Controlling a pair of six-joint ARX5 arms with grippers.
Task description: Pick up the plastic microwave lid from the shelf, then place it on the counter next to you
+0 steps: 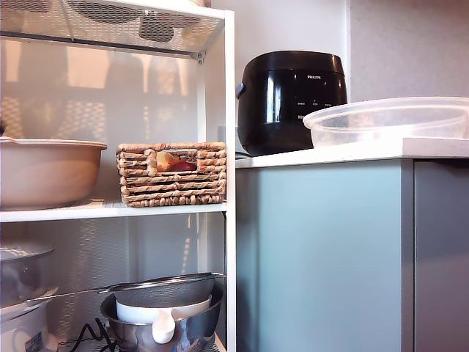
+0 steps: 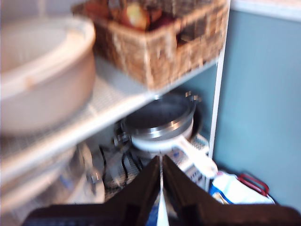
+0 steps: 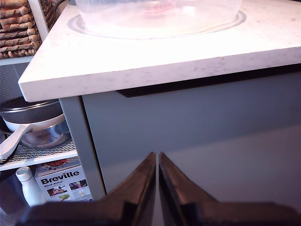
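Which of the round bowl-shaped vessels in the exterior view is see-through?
The plastic microwave lid on the counter, beside the black rice cooker. The beige bowl on the shelf is opaque.

**Pale walls, white rack, blue-grey cabinet**

A plain pale wall (image 1: 293,26) rises behind the counter (image 1: 352,152), and a textured grey panel (image 1: 410,44) stands beside it. Warm light glows through the mesh back (image 1: 80,117) of the white shelf (image 1: 229,147). The shelf's boards lie ahead of my first gripper (image 2: 161,188), the blue-grey cabinet (image 2: 258,103) just beside them. Straight ahead of my second gripper (image 3: 157,183) is the cabinet's flat front, with the counter's white slab above it.
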